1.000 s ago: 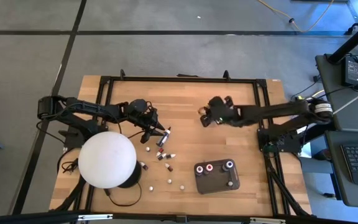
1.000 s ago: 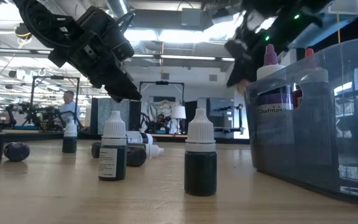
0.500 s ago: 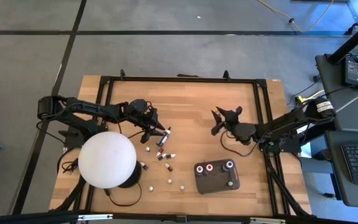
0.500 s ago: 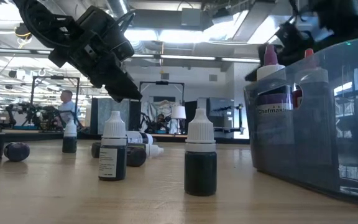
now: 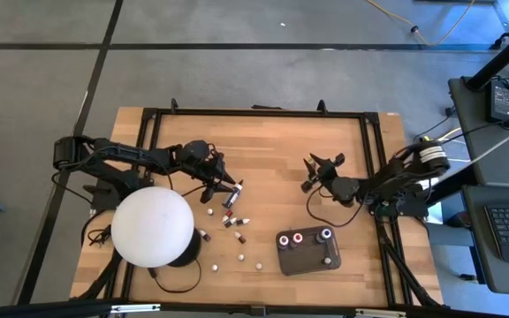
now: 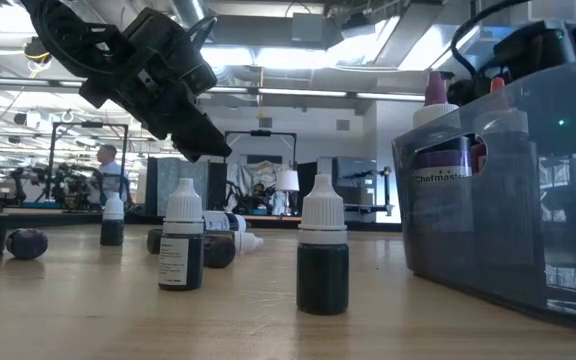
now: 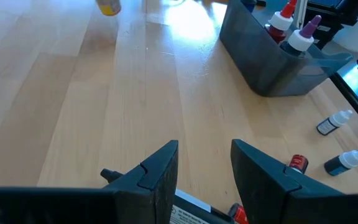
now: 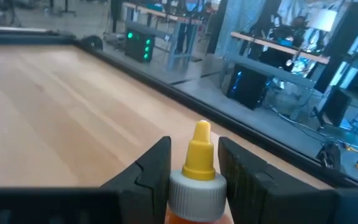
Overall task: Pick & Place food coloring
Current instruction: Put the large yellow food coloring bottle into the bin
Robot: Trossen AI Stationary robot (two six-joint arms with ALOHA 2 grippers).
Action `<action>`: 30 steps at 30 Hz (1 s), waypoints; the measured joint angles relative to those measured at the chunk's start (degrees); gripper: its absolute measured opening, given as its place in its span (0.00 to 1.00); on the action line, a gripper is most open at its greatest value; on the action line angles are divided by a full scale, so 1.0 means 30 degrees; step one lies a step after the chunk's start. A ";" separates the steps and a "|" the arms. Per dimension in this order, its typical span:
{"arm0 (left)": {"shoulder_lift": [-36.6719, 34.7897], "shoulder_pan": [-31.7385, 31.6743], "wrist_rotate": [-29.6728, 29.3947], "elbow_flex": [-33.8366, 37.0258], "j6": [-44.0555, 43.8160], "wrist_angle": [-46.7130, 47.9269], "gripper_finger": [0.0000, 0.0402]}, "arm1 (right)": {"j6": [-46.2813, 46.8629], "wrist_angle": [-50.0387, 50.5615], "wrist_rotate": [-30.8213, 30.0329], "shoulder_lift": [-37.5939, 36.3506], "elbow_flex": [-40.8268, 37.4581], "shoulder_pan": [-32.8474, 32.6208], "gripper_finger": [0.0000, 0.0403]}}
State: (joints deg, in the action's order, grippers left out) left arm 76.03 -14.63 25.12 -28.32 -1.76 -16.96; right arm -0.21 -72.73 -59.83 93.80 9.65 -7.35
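Where the high view looks down on the wooden table, a dark grey tray at lower right of centre holds bottles with red, purple and white tops, while loose food coloring bottles lie scattered at centre, beside the white dome at lower left. At centre left the left gripper hovers over them, and the right gripper sits right of centre. Low view: the tray's wall fills the right, one bottle inside reading "Chefmas…"; two upright white-capped dark bottles stand at centre, a person far behind at left. Left wrist view: fingers parted narrowly, empty, the tray at upper right. Right wrist view: fingers clamp a yellow-tipped bottle.
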 joint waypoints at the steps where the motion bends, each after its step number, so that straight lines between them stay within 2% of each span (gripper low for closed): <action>1: 0.0000 0.0006 0.0000 0.0000 0.0000 -0.0004 0.36 | -0.0149 -0.0768 -0.0154 0.0425 0.0000 0.0059 0.31; 4: 0.0000 -0.0001 0.0000 0.0000 0.0000 -0.0004 0.36 | -0.0700 -0.3594 0.0041 0.1660 0.0000 0.0376 0.31; 8: 0.0000 0.0001 0.0000 0.0000 0.0000 -0.0004 0.36 | -0.1104 -0.5727 0.1053 0.3288 0.0260 0.0988 0.31; 18: 0.0000 -0.0002 0.0000 0.0000 0.0000 0.0004 0.36 | -0.3477 -0.5777 0.1982 0.5877 0.3304 0.2200 0.31; 30: 0.0000 0.0006 0.0000 0.0000 0.0006 0.0004 0.36 | -0.2978 -0.5776 0.2345 0.6813 0.3504 0.2614 0.32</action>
State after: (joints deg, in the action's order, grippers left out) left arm 76.03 -14.61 25.12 -28.32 -1.74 -16.95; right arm -9.15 -90.06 -52.80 114.24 20.16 0.49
